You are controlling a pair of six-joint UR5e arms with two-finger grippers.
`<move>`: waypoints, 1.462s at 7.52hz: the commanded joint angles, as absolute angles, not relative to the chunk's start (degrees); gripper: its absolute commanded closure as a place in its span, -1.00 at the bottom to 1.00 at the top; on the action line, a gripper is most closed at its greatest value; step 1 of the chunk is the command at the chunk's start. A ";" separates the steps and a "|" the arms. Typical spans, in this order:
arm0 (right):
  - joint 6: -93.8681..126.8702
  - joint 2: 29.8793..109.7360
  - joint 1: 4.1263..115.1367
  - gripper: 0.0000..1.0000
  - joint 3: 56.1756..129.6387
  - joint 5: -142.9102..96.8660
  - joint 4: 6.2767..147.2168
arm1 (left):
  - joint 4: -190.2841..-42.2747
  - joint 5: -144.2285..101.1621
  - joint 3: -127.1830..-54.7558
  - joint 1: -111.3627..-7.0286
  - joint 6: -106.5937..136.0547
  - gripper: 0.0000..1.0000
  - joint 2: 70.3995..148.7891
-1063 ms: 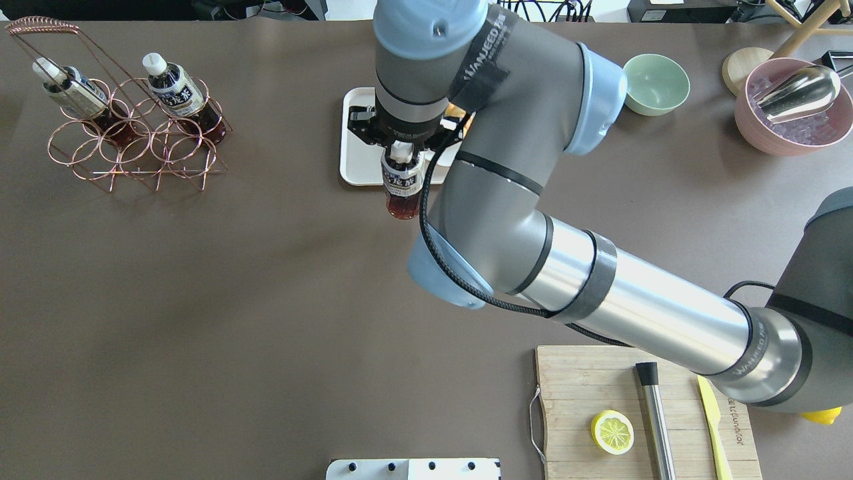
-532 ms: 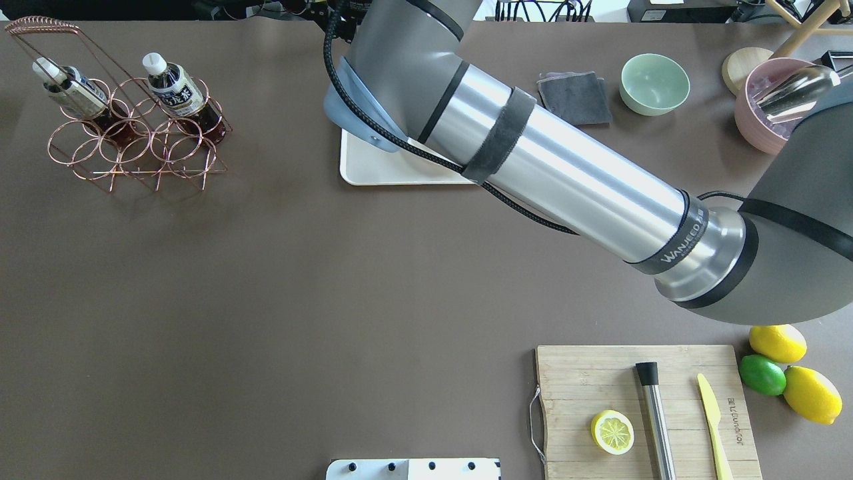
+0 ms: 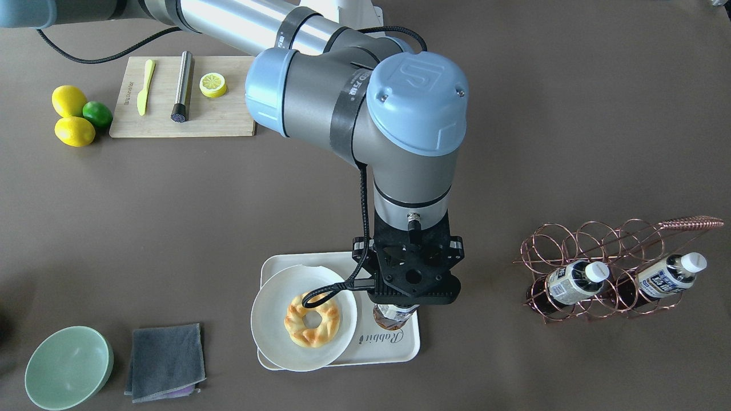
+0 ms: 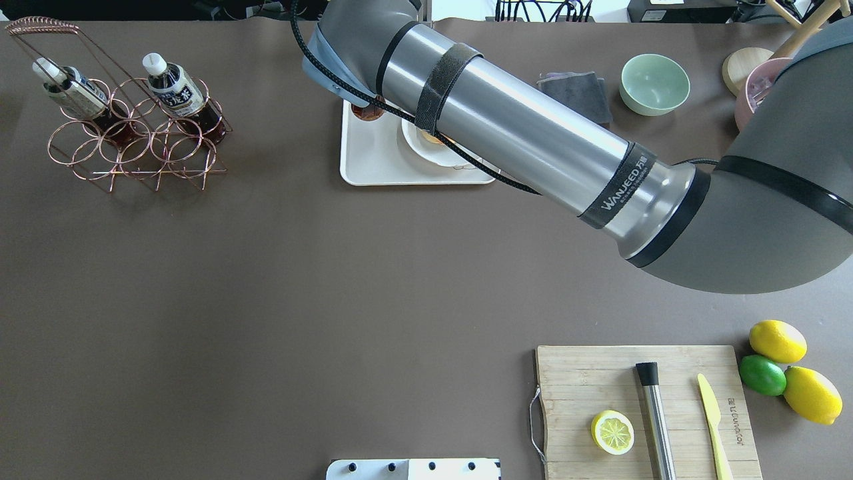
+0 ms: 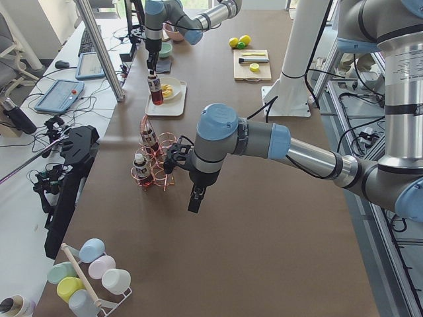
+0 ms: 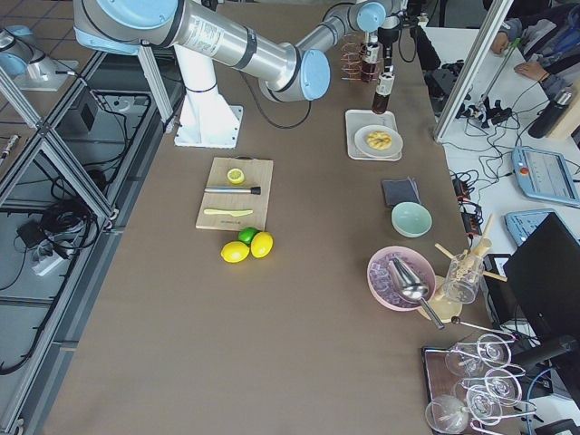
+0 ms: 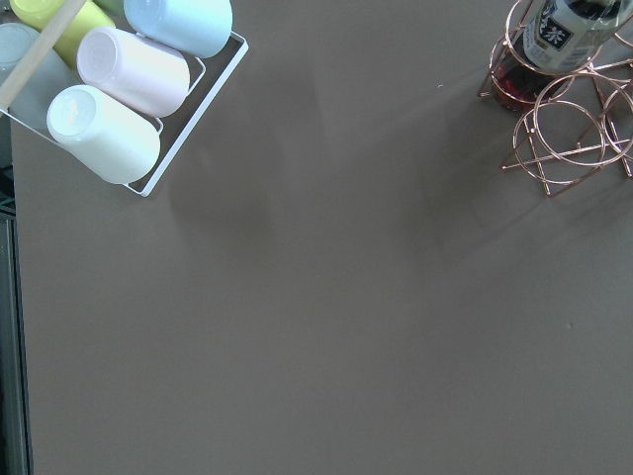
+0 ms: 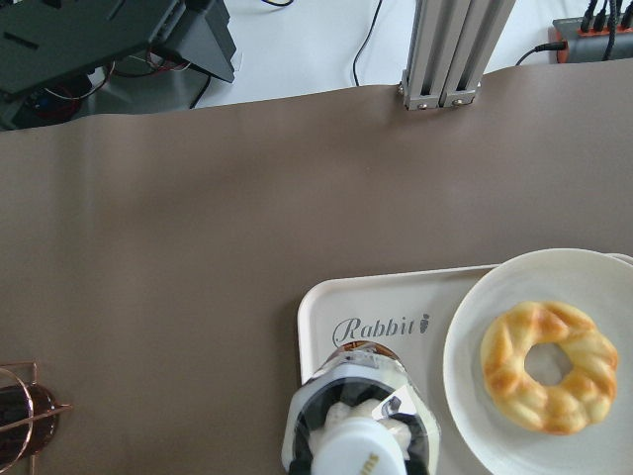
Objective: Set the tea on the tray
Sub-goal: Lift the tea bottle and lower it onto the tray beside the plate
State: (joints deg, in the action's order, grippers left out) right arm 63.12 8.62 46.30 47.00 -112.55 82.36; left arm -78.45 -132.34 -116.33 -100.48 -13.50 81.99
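right jaws clamped on tea bottle (image 8: 361,401) at cap end, upright so it lands on base. bottle hangs over tray (image 8: 318,332), bare corner by Rabbit script, beside donut plate (image 8: 463,381). probably not down yet. left jaws: empty; open or shut, can't tell.

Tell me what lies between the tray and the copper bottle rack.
Nothing: in the front-facing view only bare table separates the tray from the copper rack; the overhead view agrees.

The tray (image 8: 376,297) reads "Rabbit"; the arm band (image 4: 620,187) apparently "WANJEED".
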 commanded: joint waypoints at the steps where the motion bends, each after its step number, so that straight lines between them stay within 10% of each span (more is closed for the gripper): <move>1: 60.66 8.96 46.14 1.00 43.69 -113.28 80.77 | -78.40 -132.54 -115.93 -100.72 -13.54 -0.95 82.70; 5: 60.56 9.84 45.35 1.00 43.68 -115.57 78.75 | -78.22 -132.45 -114.61 -100.63 -13.10 -0.95 85.51; 6: 60.38 9.93 45.44 -0.26 43.68 -116.10 78.14 | -78.14 -132.45 -114.61 -100.63 -13.10 -0.95 85.52; 7: 60.47 9.93 45.44 -0.99 43.86 -116.28 77.79 | -78.13 -132.45 -114.61 -100.72 -13.10 -0.95 85.52; 11: 58.72 16.82 48.94 -1.00 62.03 -120.92 88.54 | -77.96 -132.54 -115.22 -100.72 -13.10 -0.95 84.90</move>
State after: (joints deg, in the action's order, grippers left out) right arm 60.06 10.98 46.64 48.87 -117.83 80.98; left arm -78.12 -132.45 -114.79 -100.69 -13.10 85.05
